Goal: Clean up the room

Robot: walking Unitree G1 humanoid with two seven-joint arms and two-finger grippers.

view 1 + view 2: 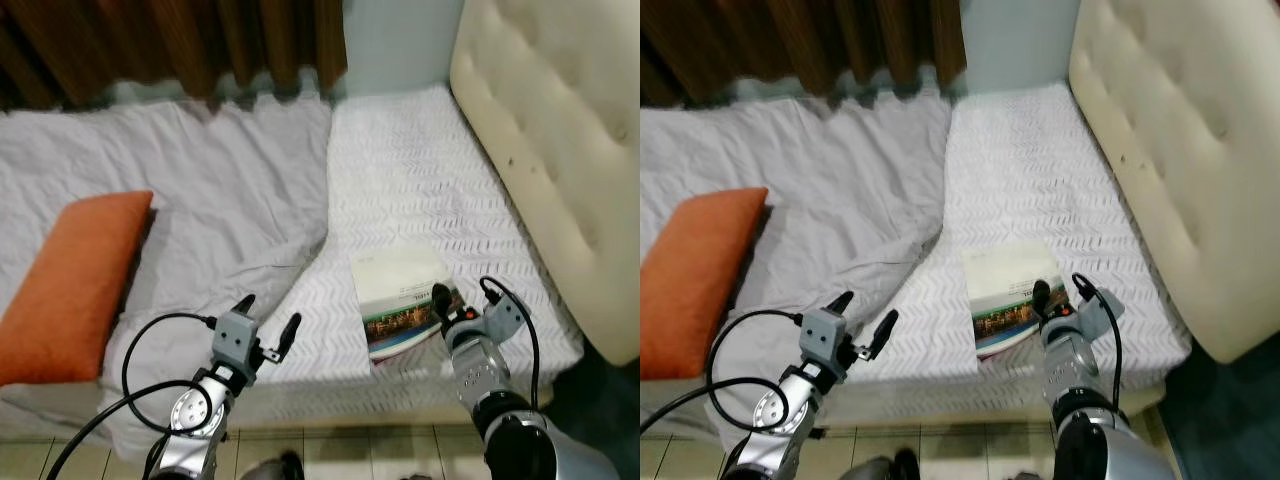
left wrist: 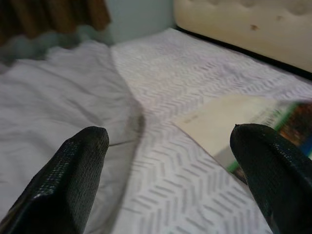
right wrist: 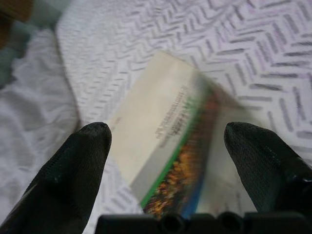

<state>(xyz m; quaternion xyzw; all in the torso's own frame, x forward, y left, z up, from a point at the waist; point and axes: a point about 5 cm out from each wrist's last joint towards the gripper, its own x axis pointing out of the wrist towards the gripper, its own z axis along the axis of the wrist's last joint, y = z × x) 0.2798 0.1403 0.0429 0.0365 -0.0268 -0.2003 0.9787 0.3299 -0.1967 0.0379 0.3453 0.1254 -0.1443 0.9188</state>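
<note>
A bed (image 1: 420, 170) is seen across most of the frame, covered by a white sheet with a herringbone pattern. A padded cream headboard (image 1: 560, 150) is seen along the right edge, running from upper right to lower right. A crumpled grey blanket (image 1: 200, 200) is spread over the left half of the bed, its edge folded back along the centre. A brown curtain (image 1: 170, 40) is hung across the upper left, with a pale wall (image 1: 400, 40) beside it at upper centre. An orange pillow (image 1: 70, 285) is laid on the blanket at the left edge, mid-height. A tiled floor (image 1: 350, 455) is glimpsed along the bottom.

A book (image 1: 403, 300) is laid flat on the patterned sheet at lower centre-right, near the bed's front edge; a cream cover with a colourful picture band at its lower end is shown.

The right hand (image 1: 462, 298) is held at the lower right, just at the book's lower right corner. In the right wrist view its fingers (image 3: 73, 175) are spread wide, with the book (image 3: 165, 146) between them and nothing gripped; contact with the book cannot be told.

The left hand (image 1: 268, 322) is held at lower left-centre over the blanket's edge, apart from the book. Its fingers (image 2: 68, 180) are spread wide and nothing is held.
</note>
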